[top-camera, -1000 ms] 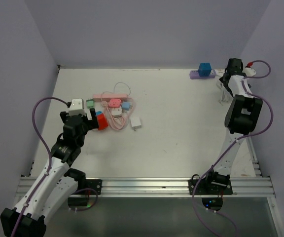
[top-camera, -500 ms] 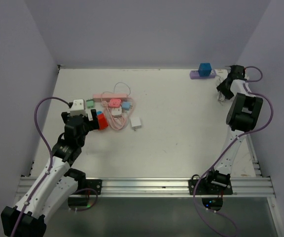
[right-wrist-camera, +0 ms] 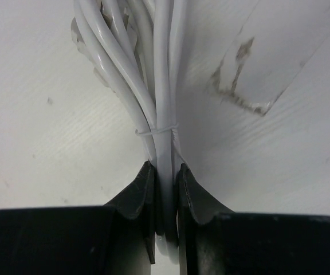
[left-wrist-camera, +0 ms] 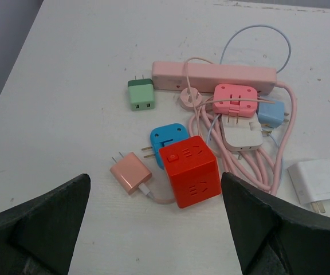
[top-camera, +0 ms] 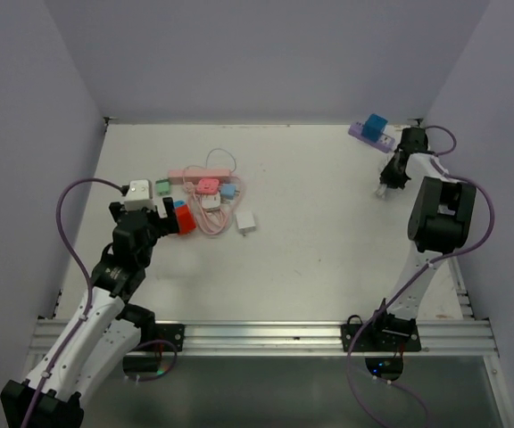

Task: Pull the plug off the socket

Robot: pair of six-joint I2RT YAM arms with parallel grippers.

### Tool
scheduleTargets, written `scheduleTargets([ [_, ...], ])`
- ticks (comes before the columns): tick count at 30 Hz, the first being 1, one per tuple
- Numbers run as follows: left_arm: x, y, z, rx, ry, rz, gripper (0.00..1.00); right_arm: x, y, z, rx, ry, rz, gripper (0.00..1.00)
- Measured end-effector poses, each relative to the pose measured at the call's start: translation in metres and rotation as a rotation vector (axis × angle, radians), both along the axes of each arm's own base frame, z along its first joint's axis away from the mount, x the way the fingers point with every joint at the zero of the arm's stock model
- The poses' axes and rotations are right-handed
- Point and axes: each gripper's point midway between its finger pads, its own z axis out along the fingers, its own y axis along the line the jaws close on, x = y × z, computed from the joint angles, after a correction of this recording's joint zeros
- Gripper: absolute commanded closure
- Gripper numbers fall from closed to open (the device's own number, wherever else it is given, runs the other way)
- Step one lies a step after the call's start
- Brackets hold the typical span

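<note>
My right gripper [right-wrist-camera: 165,175] is clenched on a bundle of white cable [right-wrist-camera: 153,86] - there's a thin tie round it just above my fingertips; in the top view that's the upper right, near the purple socket strip [top-camera: 362,134], which lies skewed with the blue plug [top-camera: 377,123] sitting on it; my left gripper [left-wrist-camera: 154,179] hangs spread wide at left centre - red cube [left-wrist-camera: 189,171] and the adapter pile below it.
</note>
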Motion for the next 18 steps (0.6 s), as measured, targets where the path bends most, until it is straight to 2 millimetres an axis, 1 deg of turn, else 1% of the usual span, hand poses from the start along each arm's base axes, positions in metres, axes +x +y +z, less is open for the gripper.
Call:
scheduleTargets([
  [7,-0.001,-0.003,0.010,-0.019,-0.038,-0.017,0.00,-0.052,0.069,0.017,0.021,0.037,0.097,1.00],
  [9,-0.001,-0.004,0.011,-0.023,-0.042,-0.021,0.00,-0.073,0.091,0.017,0.033,0.050,0.126,1.00],
  [10,-0.001,-0.004,0.011,-0.024,-0.043,-0.022,0.00,-0.082,0.099,0.017,0.036,0.059,0.135,1.00],
  [15,-0.001,-0.006,0.011,-0.030,-0.042,-0.029,0.01,-0.138,0.148,0.008,0.062,0.107,0.213,1.00],
  [18,-0.001,-0.007,0.011,-0.033,-0.041,-0.038,0.00,-0.171,0.170,0.007,0.072,0.118,0.258,1.00],
])
